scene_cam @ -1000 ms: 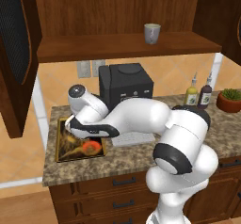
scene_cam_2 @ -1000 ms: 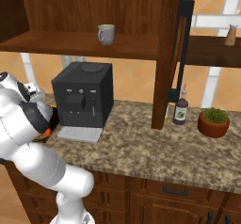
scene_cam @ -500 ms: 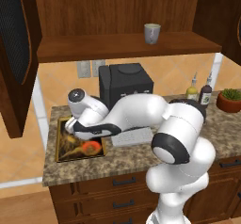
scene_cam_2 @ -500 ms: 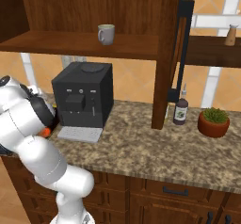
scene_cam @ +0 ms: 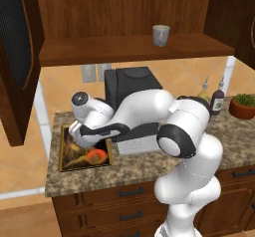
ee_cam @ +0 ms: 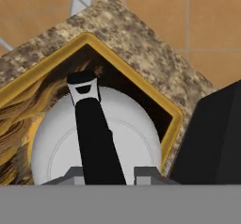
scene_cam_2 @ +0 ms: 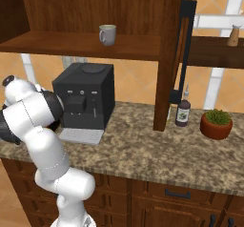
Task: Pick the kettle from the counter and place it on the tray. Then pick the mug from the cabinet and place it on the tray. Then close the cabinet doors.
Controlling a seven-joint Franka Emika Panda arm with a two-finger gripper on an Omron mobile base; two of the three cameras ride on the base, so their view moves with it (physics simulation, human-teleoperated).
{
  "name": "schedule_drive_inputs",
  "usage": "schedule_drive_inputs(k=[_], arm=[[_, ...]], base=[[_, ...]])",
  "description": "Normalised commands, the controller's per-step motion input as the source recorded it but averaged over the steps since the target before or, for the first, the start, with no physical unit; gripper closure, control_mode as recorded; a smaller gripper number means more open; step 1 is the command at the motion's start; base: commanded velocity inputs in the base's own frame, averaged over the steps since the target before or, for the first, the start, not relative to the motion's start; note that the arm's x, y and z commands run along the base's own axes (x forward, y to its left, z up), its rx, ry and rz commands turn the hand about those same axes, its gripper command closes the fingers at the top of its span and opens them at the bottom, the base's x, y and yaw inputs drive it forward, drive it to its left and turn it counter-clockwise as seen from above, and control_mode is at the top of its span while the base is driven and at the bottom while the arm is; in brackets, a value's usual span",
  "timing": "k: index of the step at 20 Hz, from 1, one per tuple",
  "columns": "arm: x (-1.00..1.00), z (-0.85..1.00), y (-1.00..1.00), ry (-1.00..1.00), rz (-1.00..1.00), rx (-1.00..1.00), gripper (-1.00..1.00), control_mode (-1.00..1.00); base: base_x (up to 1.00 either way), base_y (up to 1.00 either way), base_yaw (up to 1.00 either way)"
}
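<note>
Hand view looks straight down on the squat white-silver kettle (ee_cam: 94,143), which sits inside the flat rectangular tray with a gold-yellow rim (ee_cam: 155,92) at the corner of the speckled brown-grey granite counter (ee_cam: 141,44). The end effector (ee_cam: 104,173) straddles the kettle's dark arched handle (ee_cam: 94,133), its fingertips (ee_cam: 146,173) a little apart on either side of the bar; whether they press it I cannot tell. In the left base view, the small light grey mug (scene_cam: 161,35) stands on the dark wooden cabinet shelf (scene_cam: 124,49).
</note>
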Motion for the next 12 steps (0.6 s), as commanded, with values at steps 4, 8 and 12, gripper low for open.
schedule_drive_inputs(k=[4,8,12], arm=[[0.13,-0.33,0.08,-0.01,-0.01,0.0,-1.0,-1.0],[-0.04,-0.07,0.0,-0.11,-0.06,0.0,-1.0,-1.0],[-0.06,0.08,0.0,-0.14,-0.05,0.0,-1.0,-1.0]], base=[[0.0,0.0,0.0],[0.0,0.0,0.0],[0.0,0.0,0.0]])
